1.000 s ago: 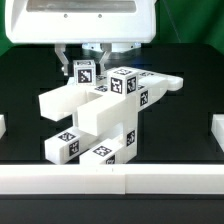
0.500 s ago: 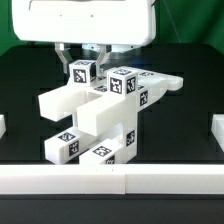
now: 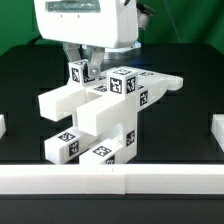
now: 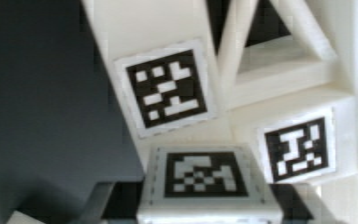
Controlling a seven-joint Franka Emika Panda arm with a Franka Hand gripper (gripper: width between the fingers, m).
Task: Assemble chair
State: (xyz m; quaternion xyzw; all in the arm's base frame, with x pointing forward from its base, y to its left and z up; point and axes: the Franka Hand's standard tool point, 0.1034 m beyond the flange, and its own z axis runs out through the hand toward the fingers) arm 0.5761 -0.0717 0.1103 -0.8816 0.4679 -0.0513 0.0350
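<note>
the chair (image 3: 105, 115) is a blocky white plastic build standing near the middle of a black table (image 3: 185, 125). from the exterior view it stacks up from 2 chunky bars low at the front to a taller block in the middle, with flat panels reaching out to the exterior view's left and right. square black-and-white tags sit on many faces: at least 2 on the low front bars, 1 on the side of the middle block, 2 or 3 on the top block, and 1 on a small upright piece at the back. in the wrist view the chair (image 4: 247, 110) fills most of the frame, showing 3 tags close up and a slotted panel behind them.

the gripper (image 3: 85, 62) hangs over the back of the chair, its fingers either side of the small tagged piece (image 3: 83, 72) there. the fingers press on it.

low white rails (image 3: 110, 180) edge the table at the front and at both sides. behind the arm the backdrop is green.
</note>
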